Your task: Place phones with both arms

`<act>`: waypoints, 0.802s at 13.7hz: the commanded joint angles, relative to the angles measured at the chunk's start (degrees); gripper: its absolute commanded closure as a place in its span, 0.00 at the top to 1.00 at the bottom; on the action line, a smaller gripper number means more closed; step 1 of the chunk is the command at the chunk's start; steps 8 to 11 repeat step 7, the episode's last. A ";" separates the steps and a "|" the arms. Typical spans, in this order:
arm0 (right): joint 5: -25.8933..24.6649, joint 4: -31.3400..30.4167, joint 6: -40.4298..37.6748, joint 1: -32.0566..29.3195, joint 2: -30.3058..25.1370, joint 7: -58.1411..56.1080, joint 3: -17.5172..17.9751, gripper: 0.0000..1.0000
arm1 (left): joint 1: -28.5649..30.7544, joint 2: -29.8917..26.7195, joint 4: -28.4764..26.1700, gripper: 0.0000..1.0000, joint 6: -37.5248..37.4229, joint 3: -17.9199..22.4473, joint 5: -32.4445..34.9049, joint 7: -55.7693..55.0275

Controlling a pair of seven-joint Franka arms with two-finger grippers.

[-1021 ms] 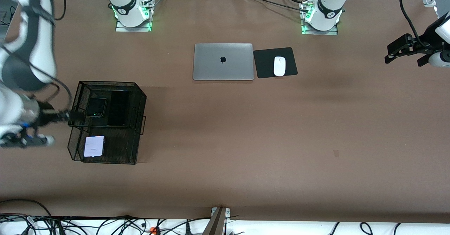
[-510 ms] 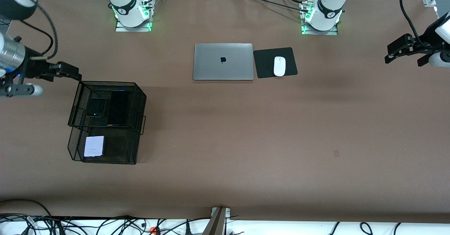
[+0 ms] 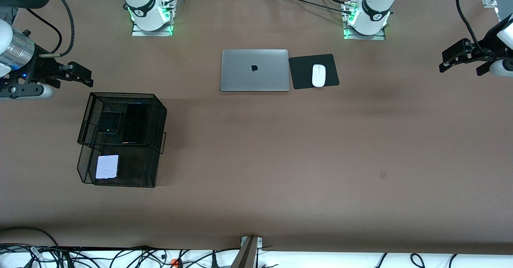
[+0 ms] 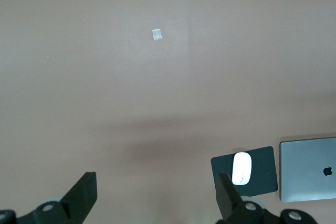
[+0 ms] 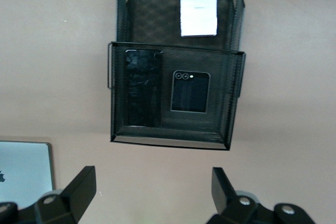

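A black wire-mesh two-tier rack [image 3: 122, 95] stands toward the right arm's end of the table. Its upper tier holds the small squarish black phone [image 3: 110, 122] and the long slim black slab [image 3: 135, 123], side by side. Its lower tier holds the white phone [image 3: 107, 166]. The right wrist view shows the rack [image 5: 237, 9], the white phone [image 5: 199, 14], the slab [image 5: 143, 87] and the squarish black phone [image 5: 190, 91]. My right gripper [image 3: 82, 75] [image 5: 152, 184] is open and empty, over bare table beside the rack. My left gripper [image 3: 442, 61] [image 4: 156, 190] is open and empty, waiting over the left arm's end of the table.
A closed silver laptop [image 3: 254, 70] lies mid-table near the bases, with a white mouse [image 3: 318, 75] on a black pad [image 3: 330, 63] beside it. The left wrist view shows the mouse [image 4: 241, 168], the pad [image 4: 265, 174] and the laptop [image 4: 310, 169].
My right gripper has pulled away from the rack's side, moved toward the bases' edge of the table and slowed there. The phones and the left arm have not moved.
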 commanded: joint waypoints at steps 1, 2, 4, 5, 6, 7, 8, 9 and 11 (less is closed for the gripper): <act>-1.08 1.18 0.25 -10.34 -0.02 0.94 10.19 0.95 | 0.33 -0.58 -0.10 1.00 -0.75 0.11 -0.81 -0.36; -1.25 1.70 0.17 -13.27 -0.02 0.94 13.73 0.96 | 0.33 -0.67 -0.10 1.00 -0.75 0.11 -0.90 -0.36; -0.99 2.15 0.08 -16.00 0.07 0.76 15.43 0.96 | 0.33 -0.67 -0.19 1.00 -0.75 0.11 -0.90 -0.36; -1.16 2.15 -0.10 -17.50 0.07 0.76 17.78 0.96 | 0.33 -0.67 -0.19 1.00 -0.84 0.11 -0.81 -0.36; -1.25 2.15 -0.18 -18.30 0.07 0.85 18.68 0.96 | 0.33 -0.67 -0.01 1.00 -1.36 0.02 -0.90 -0.36; -1.25 2.15 -0.27 -18.74 0.16 0.76 18.77 0.96 | 0.33 -0.67 -0.01 1.00 -1.45 0.02 -0.90 -0.36; -1.25 2.15 -0.27 -18.74 0.16 0.76 18.77 0.96 | 0.33 -0.67 -0.01 1.00 -1.45 0.02 -0.90 -0.36; -1.25 2.15 -0.27 -18.74 0.16 0.76 18.77 0.96 | 0.33 -0.67 -0.01 1.00 -1.45 0.02 -0.90 -0.36; -1.25 2.15 -0.27 -18.74 0.16 0.76 18.77 0.96 | 0.33 -0.67 -0.01 1.00 -1.45 0.02 -0.90 -0.36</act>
